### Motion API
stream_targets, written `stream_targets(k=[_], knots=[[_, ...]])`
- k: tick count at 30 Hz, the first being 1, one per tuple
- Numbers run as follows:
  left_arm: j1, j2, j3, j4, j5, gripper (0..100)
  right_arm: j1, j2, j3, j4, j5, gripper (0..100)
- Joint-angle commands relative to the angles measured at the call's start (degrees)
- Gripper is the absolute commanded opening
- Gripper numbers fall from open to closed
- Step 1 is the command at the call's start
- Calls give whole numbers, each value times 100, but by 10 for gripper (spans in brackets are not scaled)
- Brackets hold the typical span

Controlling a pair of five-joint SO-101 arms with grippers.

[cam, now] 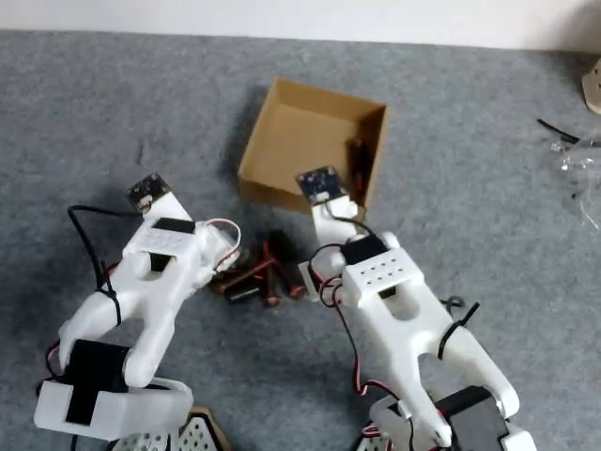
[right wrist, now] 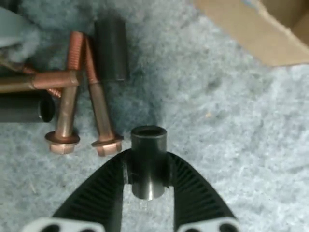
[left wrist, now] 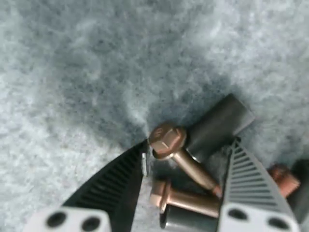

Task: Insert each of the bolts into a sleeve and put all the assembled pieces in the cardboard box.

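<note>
A pile of copper bolts and black sleeves lies on the grey carpet between my two arms. My left gripper stands open low over the pile's left end, its fingers straddling two copper bolts beside a black sleeve. My right gripper is shut on a black sleeve, its open end facing toward the camera, at the pile's right side. Next to it lie two bolts and another sleeve. The cardboard box stands just behind, with one dark assembled piece inside.
The box's brown wall lies close beyond the held sleeve. Clear plastic and a black cable lie at the far right. Open carpet stretches to the left of the box and behind it.
</note>
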Motion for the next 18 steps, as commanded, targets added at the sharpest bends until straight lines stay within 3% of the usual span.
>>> stream_targets(k=[1,5,18], knots=[[-136,-13,84,-26,18,181,101,-277,-75,-163,62,4],[-136,-13,119,-53,18,8,101,-277,-75,-163,62,4],[215,-57,110,-35,9,3,101,-277,-75,-189,62,4]])
